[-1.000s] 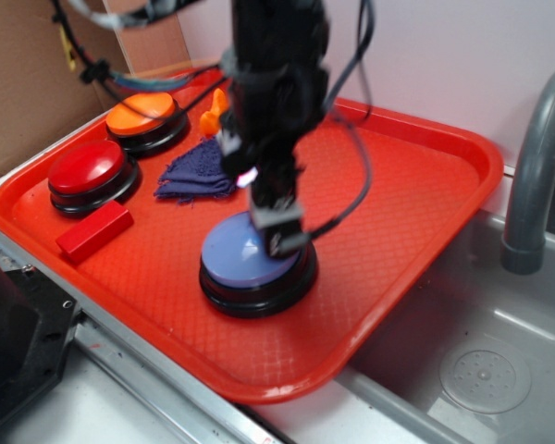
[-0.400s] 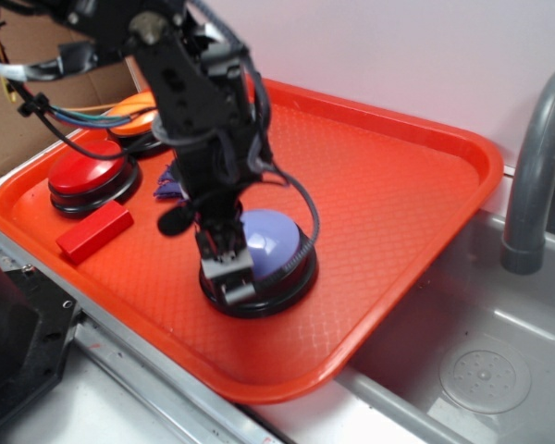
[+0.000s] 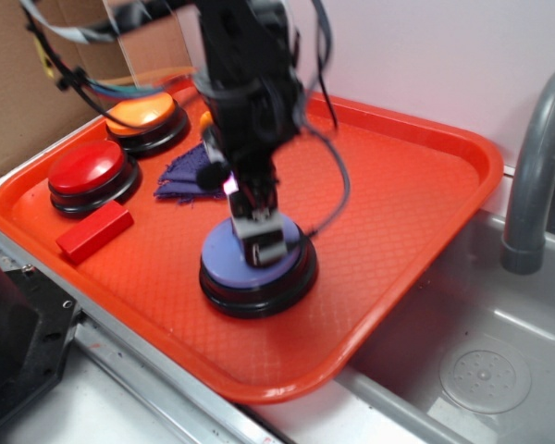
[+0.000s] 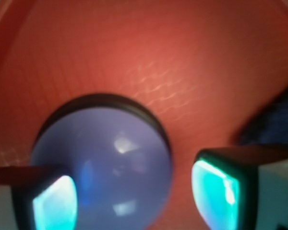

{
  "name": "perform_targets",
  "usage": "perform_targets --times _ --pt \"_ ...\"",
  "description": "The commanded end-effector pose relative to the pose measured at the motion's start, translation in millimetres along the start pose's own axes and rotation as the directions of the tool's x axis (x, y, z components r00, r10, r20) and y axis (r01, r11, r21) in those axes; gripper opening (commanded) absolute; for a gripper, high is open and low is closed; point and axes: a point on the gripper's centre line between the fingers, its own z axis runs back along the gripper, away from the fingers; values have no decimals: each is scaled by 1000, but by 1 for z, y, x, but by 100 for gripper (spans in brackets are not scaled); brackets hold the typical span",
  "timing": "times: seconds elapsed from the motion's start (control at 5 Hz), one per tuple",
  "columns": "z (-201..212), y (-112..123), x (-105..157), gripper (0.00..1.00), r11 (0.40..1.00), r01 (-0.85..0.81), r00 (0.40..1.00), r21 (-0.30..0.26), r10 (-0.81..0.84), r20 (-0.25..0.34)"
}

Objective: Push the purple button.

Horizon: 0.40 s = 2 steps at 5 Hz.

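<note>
The purple button [image 3: 224, 262] is a large lavender dome on a black round base, near the front of the red tray [image 3: 416, 194]. In the wrist view the purple button [image 4: 115, 163] fills the lower middle. My gripper [image 3: 262, 242] hangs over the dome's right half, its tip at or just above the dome; contact cannot be told. In the wrist view my gripper [image 4: 134, 199] is open, with nothing between the fingers. The left finger [image 4: 53, 203] lies over the dome's left part and the right finger [image 4: 221, 194] is over the tray beside it.
A red button [image 3: 88, 171] and an orange button [image 3: 146, 113] sit at the tray's left. A red block [image 3: 94, 229] lies in front of them. A dark blue cloth [image 3: 190, 176] lies behind my arm. A sink [image 3: 481, 361] and a grey faucet [image 3: 536, 157] are to the right.
My gripper swung from the dome's right side to its front left edge, then back up and right over the dome. The button and the other things have not moved.
</note>
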Motion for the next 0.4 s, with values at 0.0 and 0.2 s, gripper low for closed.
perform_targets --times 0.0,0.2 --pt "-35 -17 -2 100 998 23 1000 -60 -24 -15" --pt "-2 -12 4 100 1000 28 998 -6 -28 50"
